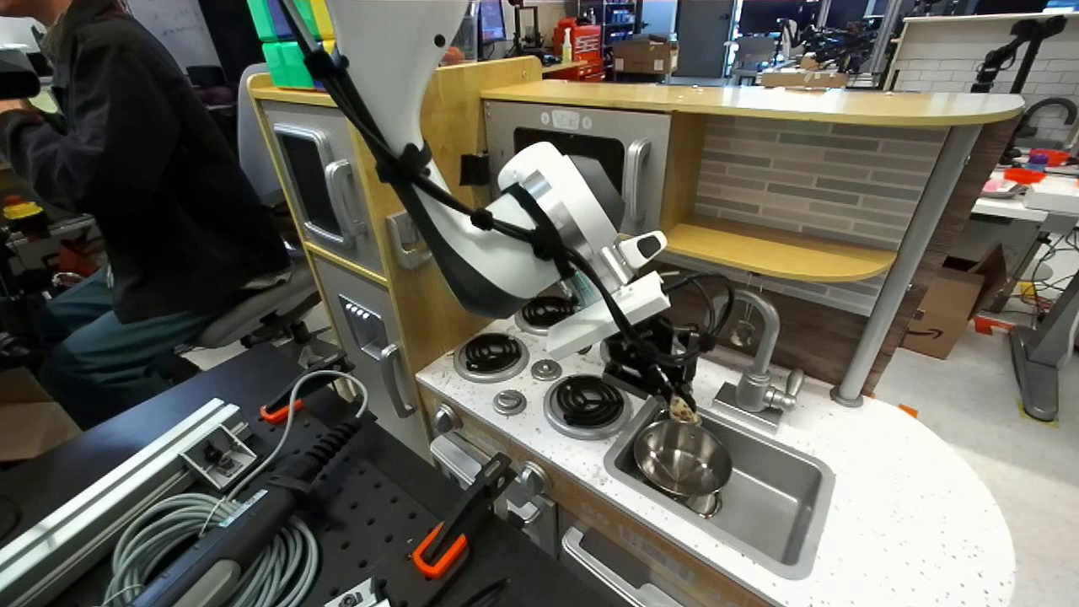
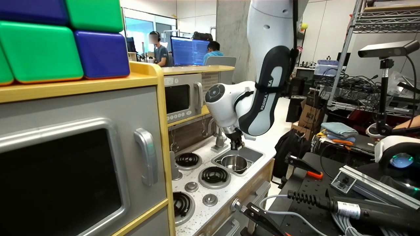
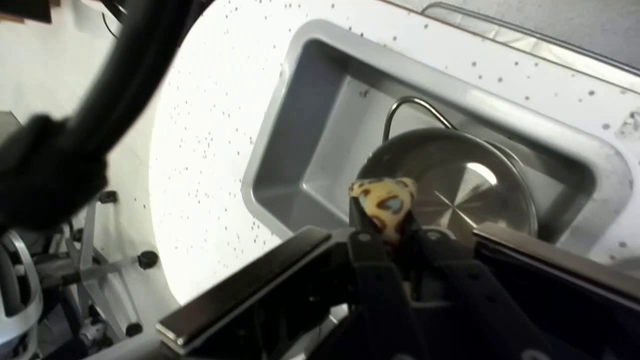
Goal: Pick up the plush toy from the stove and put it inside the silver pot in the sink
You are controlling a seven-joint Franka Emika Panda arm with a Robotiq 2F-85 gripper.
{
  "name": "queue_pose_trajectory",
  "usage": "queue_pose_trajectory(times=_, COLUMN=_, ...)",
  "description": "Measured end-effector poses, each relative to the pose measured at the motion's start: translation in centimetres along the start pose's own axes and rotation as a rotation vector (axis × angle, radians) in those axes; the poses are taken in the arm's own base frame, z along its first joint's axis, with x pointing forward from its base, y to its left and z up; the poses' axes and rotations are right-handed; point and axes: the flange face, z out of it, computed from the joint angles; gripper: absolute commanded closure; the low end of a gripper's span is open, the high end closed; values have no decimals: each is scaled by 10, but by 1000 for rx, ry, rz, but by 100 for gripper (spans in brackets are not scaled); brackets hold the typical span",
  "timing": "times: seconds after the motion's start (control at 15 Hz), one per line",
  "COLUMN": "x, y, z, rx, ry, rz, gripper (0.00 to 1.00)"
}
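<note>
- Wrist view: end effector (image 3: 383, 220) pinches the plush toy (image 3: 385, 196); the silver pot's (image 3: 460, 175) middle lies rightward!
- In an exterior view, plush toy hangs by the rim, over the sink (image 1: 777, 510).
- In an exterior view, silver pot sits below, past 3 visible stove burners (image 2: 214, 176).

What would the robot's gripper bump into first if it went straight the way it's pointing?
Probably the silver pot, near its rim; the plush toy held in the gripper would touch first, though depth is unclear.
</note>
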Motion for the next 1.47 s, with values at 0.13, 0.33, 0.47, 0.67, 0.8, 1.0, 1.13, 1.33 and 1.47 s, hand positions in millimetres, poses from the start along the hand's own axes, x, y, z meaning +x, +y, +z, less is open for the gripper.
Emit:
queue_pose_trajectory(times=0.13, x=4, y=-12, z=21, rx=-31, ry=-65, rz=29, gripper=63)
queue_pose_trajectory(times=0.33, x=14, y=-26, z=41, rx=-42, ry=-116, rz=58, gripper=46)
queue_pose_trajectory(times=0.47, x=21, y=-27, z=44, rx=-32, ry=-119, rz=76, gripper=34)
queue_pose_trajectory(times=0.67, x=28, y=-23, z=40, rx=-20, ry=-99, rz=95, gripper=10)
queue_pose_trajectory(times=0.8, x=32, y=-19, z=32, rx=-18, ry=-84, rz=105, gripper=0)
queue_pose_trajectory(times=1.0, x=31, y=-8, z=15, rx=-6, ry=-53, rz=116, gripper=0)
queue_pose_trajectory(times=1.13, x=22, y=3, z=-2, rx=8, ry=-23, rz=114, gripper=0)
queue_pose_trajectory(times=1.33, x=-3, y=26, z=-35, rx=33, ry=42, rz=111, gripper=0)
queue_pose_trajectory(times=1.47, x=-22, y=46, z=-58, rx=73, ry=89, rz=136, gripper=0)
